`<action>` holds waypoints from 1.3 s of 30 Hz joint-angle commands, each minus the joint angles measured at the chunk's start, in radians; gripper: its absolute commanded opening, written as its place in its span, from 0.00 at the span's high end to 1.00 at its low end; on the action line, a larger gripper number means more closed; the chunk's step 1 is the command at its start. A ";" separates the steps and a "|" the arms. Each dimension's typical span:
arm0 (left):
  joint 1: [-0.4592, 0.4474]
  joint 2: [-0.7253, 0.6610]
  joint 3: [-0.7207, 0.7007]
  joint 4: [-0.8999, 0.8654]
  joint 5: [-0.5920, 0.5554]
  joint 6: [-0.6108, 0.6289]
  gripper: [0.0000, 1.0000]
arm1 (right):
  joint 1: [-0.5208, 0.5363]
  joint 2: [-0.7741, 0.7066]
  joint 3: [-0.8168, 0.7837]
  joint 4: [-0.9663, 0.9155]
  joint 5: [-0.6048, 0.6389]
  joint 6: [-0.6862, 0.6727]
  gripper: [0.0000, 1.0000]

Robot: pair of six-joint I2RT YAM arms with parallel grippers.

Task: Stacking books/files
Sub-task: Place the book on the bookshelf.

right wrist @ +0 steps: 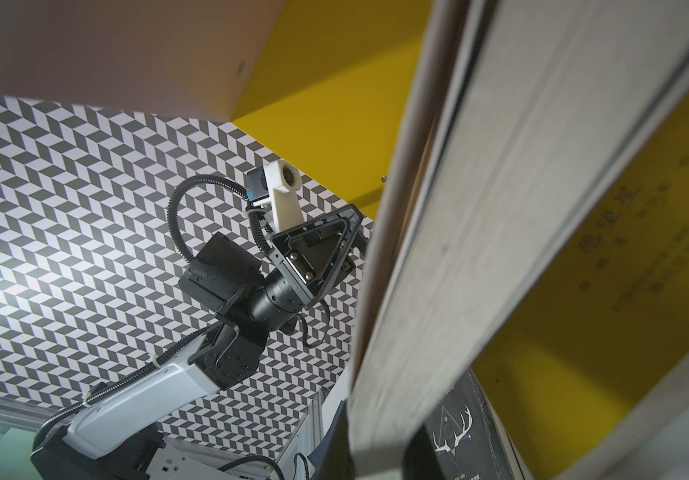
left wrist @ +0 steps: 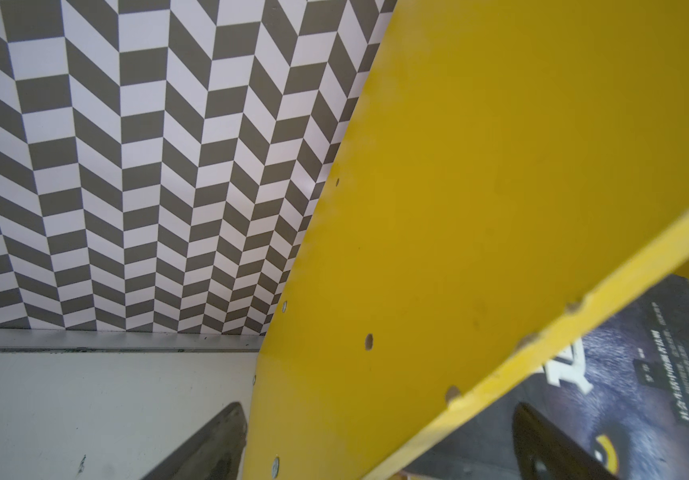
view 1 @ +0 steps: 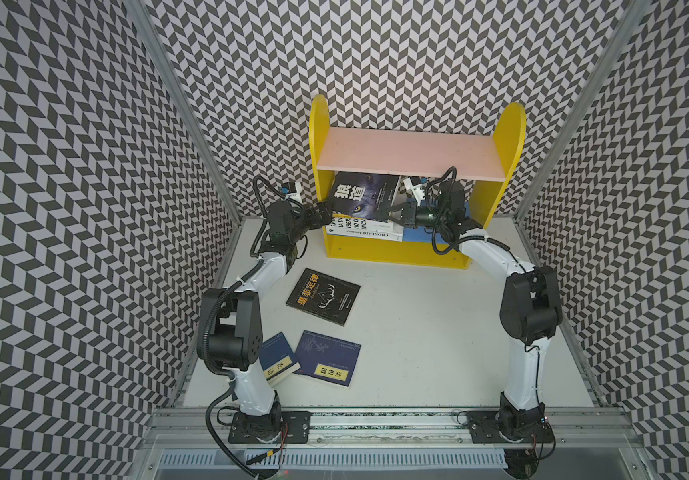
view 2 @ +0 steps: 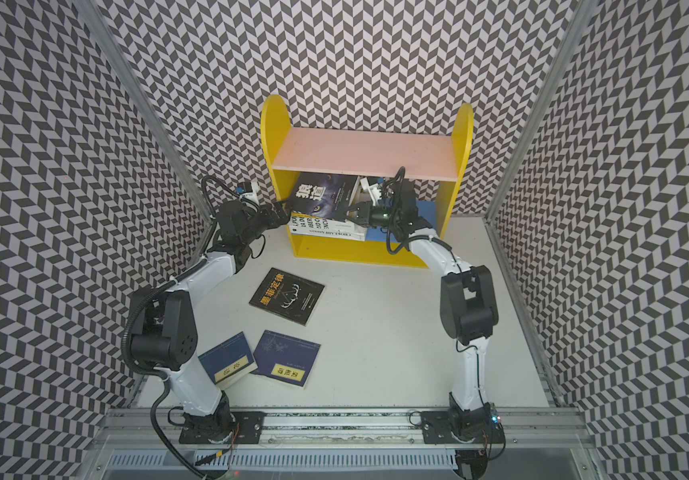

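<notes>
Leaning on the flat white books [view 1: 355, 227] in the yellow shelf [view 1: 397, 254], the wolf-cover book [view 1: 361, 195] is pinched at its right edge by the right gripper [view 1: 390, 216]. The left gripper [view 1: 325, 214] gapes empty beside it. Seemingly yet to stack, on the table [view 1: 438, 332] nearer: a black book [view 1: 323, 296] and two navy books [view 1: 326, 359].

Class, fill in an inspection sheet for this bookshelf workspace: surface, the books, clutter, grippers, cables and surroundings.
Surface: white table, books lying on it.
Job's things: wolf book tilted over two white books in the yellow shelf; black book and two navy books flat on table.
Clutter: nothing seen.
Grippers: right gripper shut on wolf book; left gripper open at shelf's side panel.
Cables: black conduit along left arm.
Surroundings: chevron walls.
</notes>
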State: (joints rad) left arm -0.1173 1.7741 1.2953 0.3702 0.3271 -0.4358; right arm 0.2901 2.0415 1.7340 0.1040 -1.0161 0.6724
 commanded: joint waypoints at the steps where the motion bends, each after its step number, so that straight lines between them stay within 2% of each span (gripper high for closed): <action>1: 0.001 0.004 0.018 -0.006 -0.005 0.009 0.00 | -0.019 -0.028 -0.018 0.091 -0.030 -0.006 0.96; 11: -0.008 0.031 0.029 -0.051 -0.047 0.009 0.01 | -0.023 -0.009 -0.005 0.139 -0.021 0.038 0.96; 15: -0.010 0.046 0.033 -0.079 -0.069 0.005 0.02 | -0.021 -0.007 -0.001 0.165 -0.014 0.062 0.93; 19: -0.010 0.072 0.047 -0.116 -0.096 -0.008 0.03 | -0.021 -0.009 -0.001 0.174 -0.008 0.072 0.87; 21: -0.009 0.083 0.055 -0.133 -0.101 -0.014 0.03 | -0.021 -0.017 -0.009 0.172 0.008 0.074 0.78; 24: -0.010 0.085 0.052 -0.137 -0.109 -0.024 0.03 | -0.020 -0.038 -0.030 0.178 0.046 0.078 0.71; 28: -0.009 0.080 0.047 -0.142 -0.115 -0.026 0.03 | -0.022 -0.075 -0.071 0.205 0.107 0.082 0.67; 31: -0.009 0.077 0.040 -0.139 -0.113 -0.030 0.03 | -0.023 -0.091 -0.092 0.214 0.150 0.084 0.68; 36: -0.009 0.071 0.031 -0.128 -0.106 -0.030 0.03 | -0.023 -0.108 -0.122 0.254 0.215 0.100 0.81; 39: -0.008 0.068 0.029 -0.122 -0.098 -0.027 0.03 | -0.023 -0.113 -0.137 0.275 0.250 0.099 0.84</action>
State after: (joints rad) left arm -0.1184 1.8366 1.3338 0.2935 0.2329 -0.4694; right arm 0.2852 1.9926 1.6012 0.2634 -0.8352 0.7773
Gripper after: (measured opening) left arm 0.966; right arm 0.164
